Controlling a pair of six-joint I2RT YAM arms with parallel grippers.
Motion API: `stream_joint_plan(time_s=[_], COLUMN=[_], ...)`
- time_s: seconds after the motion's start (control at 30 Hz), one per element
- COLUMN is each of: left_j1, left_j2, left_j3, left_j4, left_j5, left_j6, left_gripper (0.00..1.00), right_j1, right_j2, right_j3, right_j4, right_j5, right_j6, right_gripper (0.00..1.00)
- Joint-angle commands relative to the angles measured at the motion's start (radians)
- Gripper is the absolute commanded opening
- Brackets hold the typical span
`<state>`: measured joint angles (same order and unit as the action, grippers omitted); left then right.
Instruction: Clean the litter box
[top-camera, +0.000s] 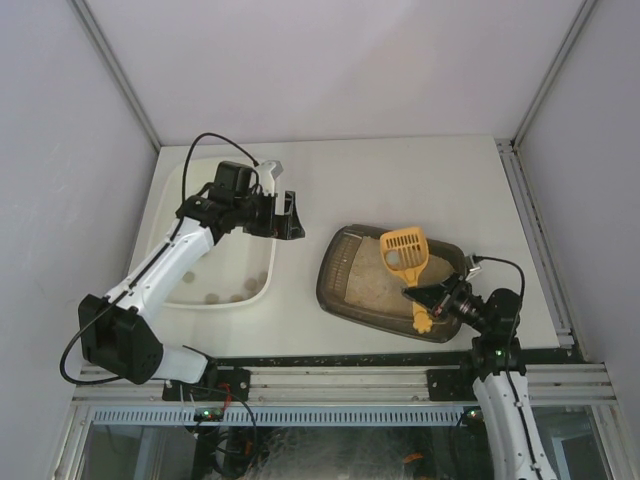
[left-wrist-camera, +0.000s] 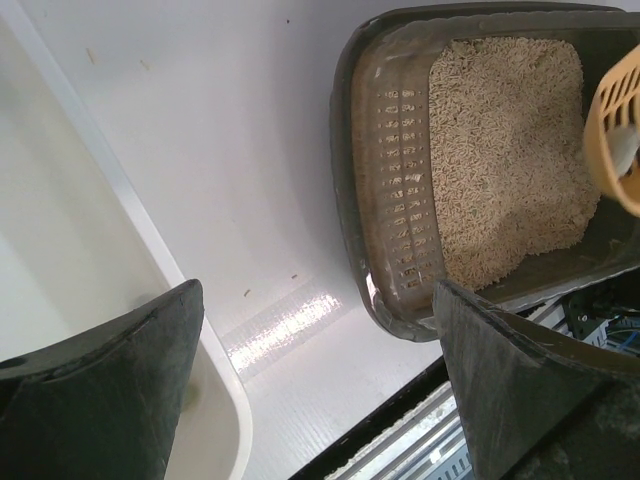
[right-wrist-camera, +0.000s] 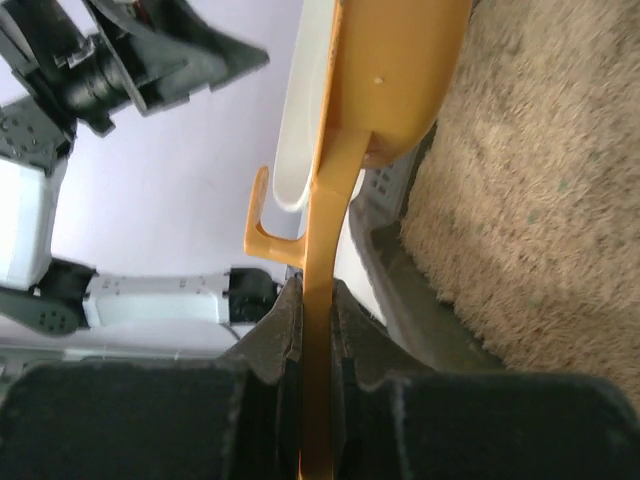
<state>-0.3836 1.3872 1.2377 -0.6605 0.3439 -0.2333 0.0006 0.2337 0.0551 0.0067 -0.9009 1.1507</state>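
Note:
The litter box (top-camera: 336, 272) is a dark grey-brown tray at centre right, holding pale beige litter (top-camera: 375, 280). A yellow slotted scoop (top-camera: 405, 250) hangs tilted over its right half. My right gripper (top-camera: 428, 300) is shut on the scoop's handle (right-wrist-camera: 318, 250), and the scoop's head is raised over the litter (right-wrist-camera: 540, 200). Between the white tub and the litter box (left-wrist-camera: 350, 180), my left gripper (top-camera: 285, 215) is open above the table with nothing between its fingers (left-wrist-camera: 150, 350). The scoop's edge (left-wrist-camera: 620, 110) shows at the right of the left wrist view.
A larger white tub (top-camera: 200, 303) stands at the left with several small brownish lumps (top-camera: 235, 296) near its front wall. The enclosure's walls close in the back and both sides. A metal rail (top-camera: 340, 380) runs along the near table edge.

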Motion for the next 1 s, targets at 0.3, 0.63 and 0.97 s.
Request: stream_joint_plan(time_s=[0.3, 0.63, 0.97], left_j1=[0.009, 0.346, 0.687], left_j2=[-0.023, 0.151, 0.095], left_j3=[0.083, 0.709, 0.767], left_j4=[-0.032, -0.558, -0.697], left_j5=[-0.142, 0.076, -0.044], left_j6=[0.054, 0.412, 0.456], left_gripper=[1.0, 1.0, 1.0], right_j1=[-0.024, 0.266, 0.636], right_j2=[0.048, 0.401, 1.105], right_j3=[0.088, 0.416, 0.97], right_j4=[0.021, 0.018, 0.052], right_j5=[-0.012, 0.205, 0.37], right_j6=[-0.045, -0.13, -0.315], right_gripper=[0.0, 0.0, 0.0])
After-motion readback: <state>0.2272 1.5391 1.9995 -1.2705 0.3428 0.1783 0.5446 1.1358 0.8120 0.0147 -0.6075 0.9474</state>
